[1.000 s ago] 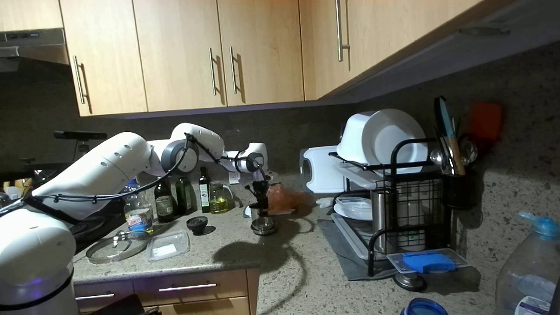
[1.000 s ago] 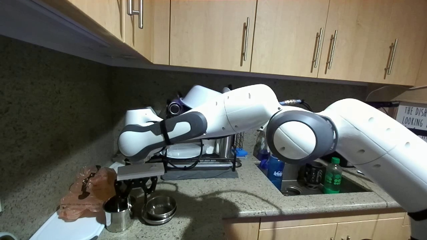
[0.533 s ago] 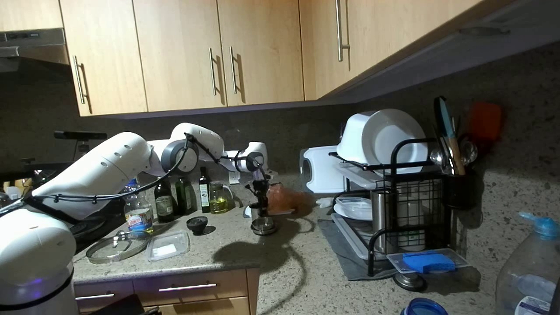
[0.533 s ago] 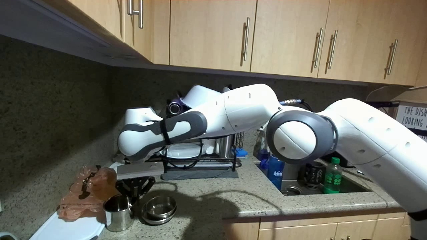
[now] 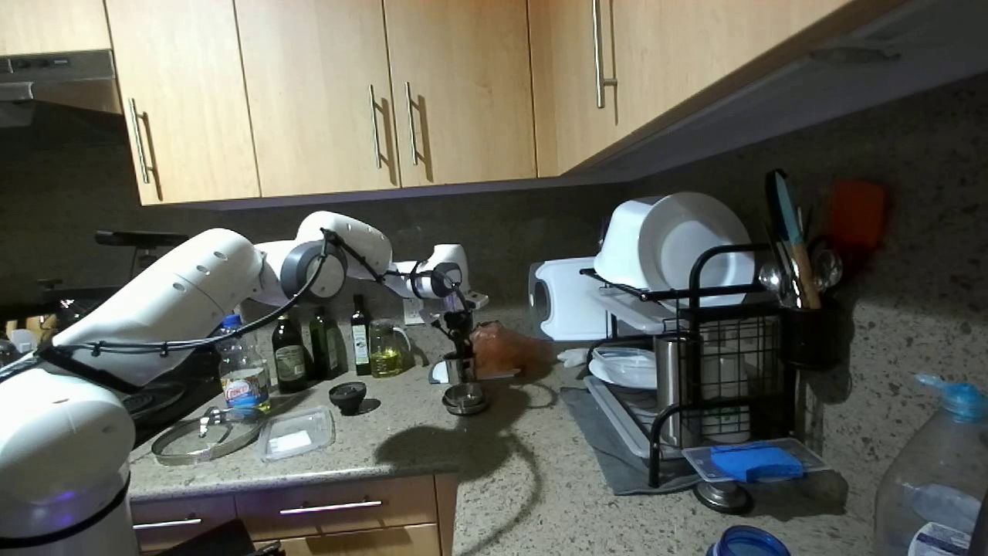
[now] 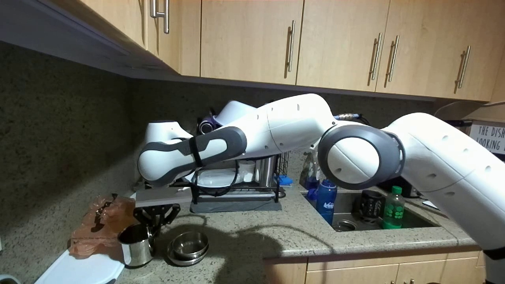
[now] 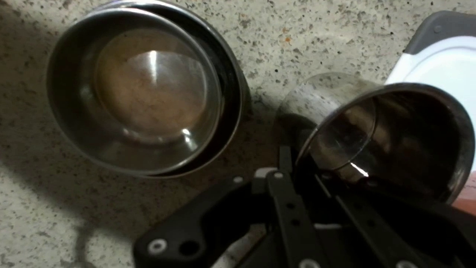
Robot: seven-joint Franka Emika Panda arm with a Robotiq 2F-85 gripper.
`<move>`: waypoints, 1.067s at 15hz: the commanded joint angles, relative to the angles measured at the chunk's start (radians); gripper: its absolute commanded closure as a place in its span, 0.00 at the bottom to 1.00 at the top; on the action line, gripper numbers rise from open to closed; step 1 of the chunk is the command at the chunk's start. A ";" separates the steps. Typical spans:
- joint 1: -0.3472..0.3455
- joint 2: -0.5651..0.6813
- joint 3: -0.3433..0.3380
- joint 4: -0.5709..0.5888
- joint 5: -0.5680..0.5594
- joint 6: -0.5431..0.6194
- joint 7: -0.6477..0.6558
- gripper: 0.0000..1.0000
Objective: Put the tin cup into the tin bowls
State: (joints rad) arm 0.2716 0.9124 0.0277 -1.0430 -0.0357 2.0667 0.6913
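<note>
A black, two-fingered robot gripper (image 7: 296, 163) clamps a shiny, straight-sided tin cup (image 7: 383, 130) by the wall facing a stack of round, silvery tin bowls (image 7: 141, 93), one finger outside the rim and the other seemingly inside. The cup, roughly upright, is just beside the bowls and not yet in them; whether its base touches the speckled beige stone counter (image 7: 319, 52) cannot be told. The smaller of the bowls sits off-centre in the wider.

With the grip made, the step in hand appears to be the lift and transfer. The next move likely calls for raising the cup above the bowls' rims, carrying it across the gap, centring it over the smaller one and lowering it level before letting go; too low a crossing could knock the stack.

On the cup's side of the bowls, farther out, lie a flat white board (image 6: 81, 271) with a grey corner and a crumpled, orange-red plastic bag (image 6: 112, 225). In an exterior view, a black wire dish rack (image 5: 729, 313) stands well to the right of the bowls, and pale wooden wall cabinets (image 5: 463, 85) hang above and behind.
</note>
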 commanded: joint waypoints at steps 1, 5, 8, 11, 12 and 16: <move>0.017 -0.111 -0.013 -0.138 -0.015 0.100 0.036 0.96; 0.029 -0.217 -0.026 -0.286 -0.019 0.180 0.086 0.96; 0.049 -0.303 -0.052 -0.411 -0.017 0.188 0.139 0.97; 0.060 -0.393 -0.064 -0.538 -0.027 0.194 0.200 0.97; 0.063 -0.422 -0.066 -0.580 -0.031 0.199 0.220 0.97; 0.053 -0.548 -0.060 -0.769 -0.047 0.220 0.312 0.97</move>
State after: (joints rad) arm 0.3205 0.5042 -0.0254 -1.6188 -0.0602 2.2406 0.9236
